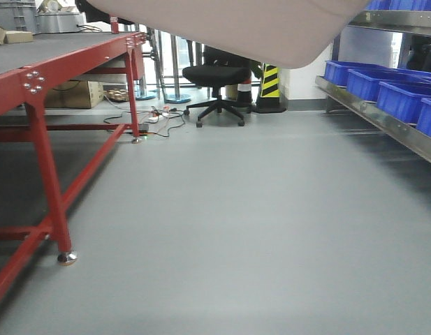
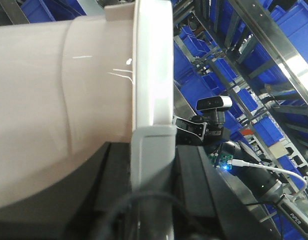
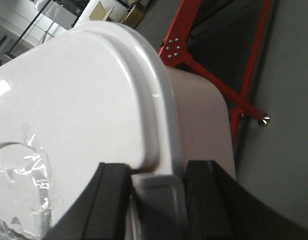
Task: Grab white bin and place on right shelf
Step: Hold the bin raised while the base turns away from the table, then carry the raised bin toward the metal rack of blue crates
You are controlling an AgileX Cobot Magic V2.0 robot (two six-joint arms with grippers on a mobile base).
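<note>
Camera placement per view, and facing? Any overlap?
Front: low, facing forward over the floor; white bin overhangs on top; no body shows.
Left wrist: behind the left end effector, clamped on the bin's rim; right arm beyond.
Right wrist: behind the right end effector, clamped on the rim; red table beyond.
Shared: bin in all three.

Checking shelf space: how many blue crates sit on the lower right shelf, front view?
4 along the right shelf: the farthest crate, second crate, third crate and nearest crate, cut by the frame edge. More may be hidden beyond it.
</note>
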